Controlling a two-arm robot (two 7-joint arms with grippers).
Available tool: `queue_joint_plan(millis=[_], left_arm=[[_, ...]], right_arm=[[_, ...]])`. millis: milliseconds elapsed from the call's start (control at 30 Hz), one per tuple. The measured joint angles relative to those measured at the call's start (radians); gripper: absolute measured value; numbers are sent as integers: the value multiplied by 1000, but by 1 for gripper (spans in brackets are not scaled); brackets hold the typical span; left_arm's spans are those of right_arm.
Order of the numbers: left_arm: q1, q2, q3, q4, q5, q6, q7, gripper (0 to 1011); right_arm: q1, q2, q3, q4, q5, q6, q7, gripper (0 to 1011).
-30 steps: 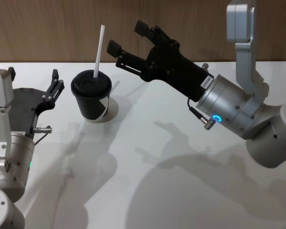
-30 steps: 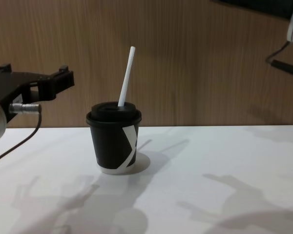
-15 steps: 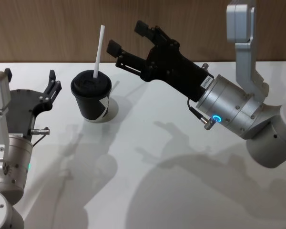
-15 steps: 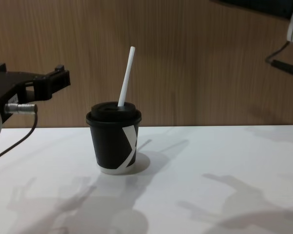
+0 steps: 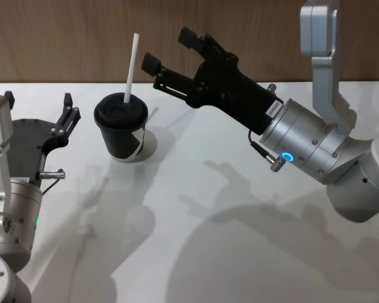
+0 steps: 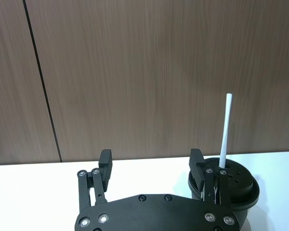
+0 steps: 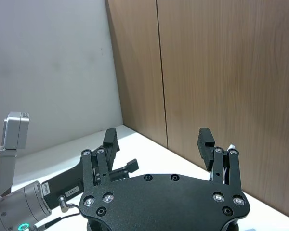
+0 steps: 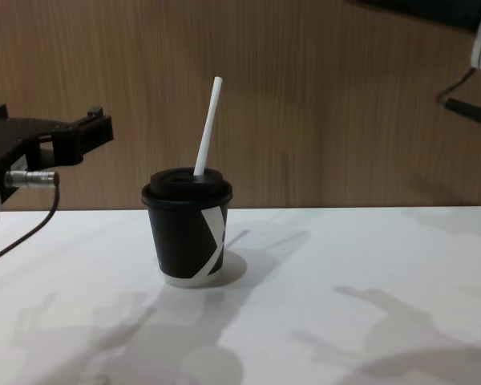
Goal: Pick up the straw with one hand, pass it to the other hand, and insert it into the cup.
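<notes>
Straw [image 5: 131, 66] seated in the lid of the cup [image 5: 122, 129], tilted toward 1 o'clock.
Right gripper [image 5: 167, 55] released, empty, at the cup's 2 o'clock; left gripper [image 5: 38, 101] released, empty, at its 9 o'clock.

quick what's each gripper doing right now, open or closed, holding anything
Left gripper: open, empty, beside the cup on the robot's left.
Right gripper: open, empty, raised just right of the straw, which stands in the cup.
</notes>
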Motion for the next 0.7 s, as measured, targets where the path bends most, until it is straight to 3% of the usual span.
queue_joint_plan(millis=[700], left_arm=[[2,0,0,-2,1,0,2,1003]], right_arm=[[0,0,0,0,0,0,0,1001]])
